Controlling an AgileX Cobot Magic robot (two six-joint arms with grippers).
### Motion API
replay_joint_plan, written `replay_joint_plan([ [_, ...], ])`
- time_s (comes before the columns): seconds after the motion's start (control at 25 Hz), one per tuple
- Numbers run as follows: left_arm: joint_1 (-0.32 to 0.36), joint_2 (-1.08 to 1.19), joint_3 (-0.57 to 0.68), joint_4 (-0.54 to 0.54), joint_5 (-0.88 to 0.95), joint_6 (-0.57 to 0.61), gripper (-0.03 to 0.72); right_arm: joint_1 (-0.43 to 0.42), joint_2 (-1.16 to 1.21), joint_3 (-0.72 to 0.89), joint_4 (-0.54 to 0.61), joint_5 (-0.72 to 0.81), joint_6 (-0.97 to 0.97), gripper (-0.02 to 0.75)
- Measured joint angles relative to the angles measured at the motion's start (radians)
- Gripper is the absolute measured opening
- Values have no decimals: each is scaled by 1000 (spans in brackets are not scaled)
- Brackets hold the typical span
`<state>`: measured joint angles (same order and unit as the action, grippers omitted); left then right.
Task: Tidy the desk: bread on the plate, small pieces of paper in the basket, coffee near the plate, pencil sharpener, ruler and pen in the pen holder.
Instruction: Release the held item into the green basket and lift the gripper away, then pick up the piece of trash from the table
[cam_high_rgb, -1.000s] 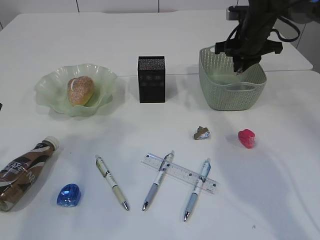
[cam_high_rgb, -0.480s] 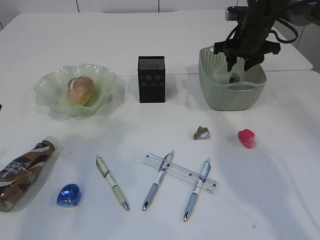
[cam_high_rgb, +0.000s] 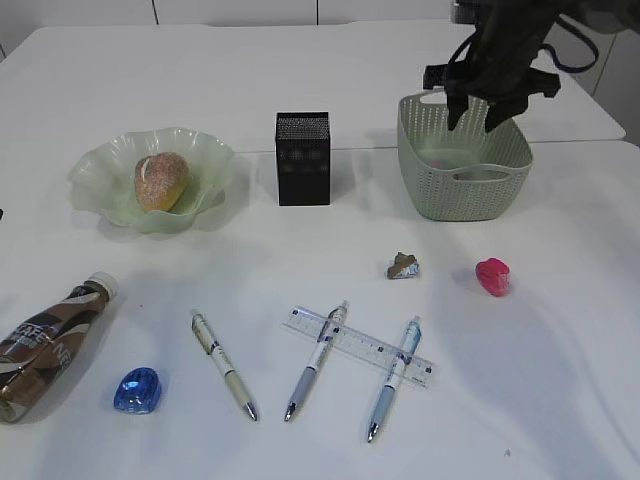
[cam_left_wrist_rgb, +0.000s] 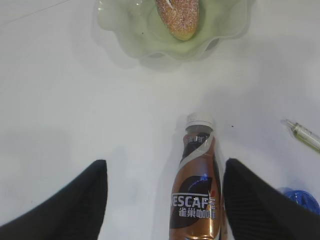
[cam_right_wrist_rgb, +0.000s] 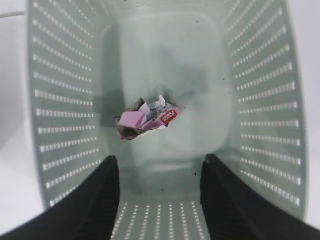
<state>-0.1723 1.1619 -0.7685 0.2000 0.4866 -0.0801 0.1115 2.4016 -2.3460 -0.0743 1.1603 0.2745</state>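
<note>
Exterior view: right gripper (cam_high_rgb: 478, 112) above pale green perforated plastic basket (cam_high_rgb: 430, 170), jaws spread, empty. Risk: fingers clip basket rim on exit, shifting it.

Right wrist view: crumpled pink paper scrap (cam_right_wrist_rgb: 145, 120) on basket floor, well below jaws, between fingertip lines.

Left wrist view: left gripper (cam_left_wrist_rgb: 165, 200) wide, empty, well clear of lying brown coffee bottle (cam_left_wrist_rgb: 196, 200). Risk: bottle rolls.

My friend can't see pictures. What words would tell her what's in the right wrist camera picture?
A crumpled pink paper wad lies on the floor of a pale green basket, seen from straight above. The two dark fingers of the right gripper hang open above it, holding nothing.
</note>
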Motion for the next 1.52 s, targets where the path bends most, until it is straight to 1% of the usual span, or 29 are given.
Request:
replay_joint_plan([
  [0.04,0,0,0,0,0,0,510,0,0,-39,14,36,-2,419],
  [0.08,0,0,0,0,0,0,509,0,0,-39,14,36,-2,419],
  [0.12,0,0,0,0,1,0,509,0,0,-89,37,65,-22,419],
  [0.16,0,0,0,0,2,0,508,0,-11,-106,56,70,-40,419],
  [0.52,0,0,0,0,24,0,498,0,-97,-118,92,91,-100,420],
  [0.6,0,0,-4,0,31,0,496,0,-136,-118,150,91,-128,420],
  [0.64,0,0,-11,0,39,0,496,0,-137,-118,158,93,-137,420],
  [0.72,0,0,-28,0,48,0,495,0,-173,-85,202,93,-174,420],
  [0.76,0,0,-35,0,52,0,494,0,-173,-81,204,93,-174,420],
  [0.84,0,0,-56,0,58,0,488,4,-229,8,210,93,-225,420],
  [1.0,0,0,-74,0,72,0,483,4,-293,156,211,93,-260,420],
  [1.12,0,0,-74,0,93,0,482,4,-310,217,211,93,-266,420],
  [1.16,0,0,-74,0,105,0,482,11,-314,261,208,93,-274,420],
  [1.24,0,0,-74,-2,133,0,482,24,-314,292,204,93,-280,420],
  [1.32,0,0,-74,-4,154,0,482,63,-314,342,175,91,-282,420],
  [1.36,0,0,-74,-6,165,0,482,69,-314,347,165,91,-282,420],
  [1.4,0,0,-74,-8,173,-1,482,94,-314,358,145,91,-282,420],
  [1.44,0,0,-74,-15,184,-1,482,94,-314,358,145,91,-282,420],
  [1.52,0,0,-80,-31,210,-1,482,152,-289,364,108,89,-284,420],
])
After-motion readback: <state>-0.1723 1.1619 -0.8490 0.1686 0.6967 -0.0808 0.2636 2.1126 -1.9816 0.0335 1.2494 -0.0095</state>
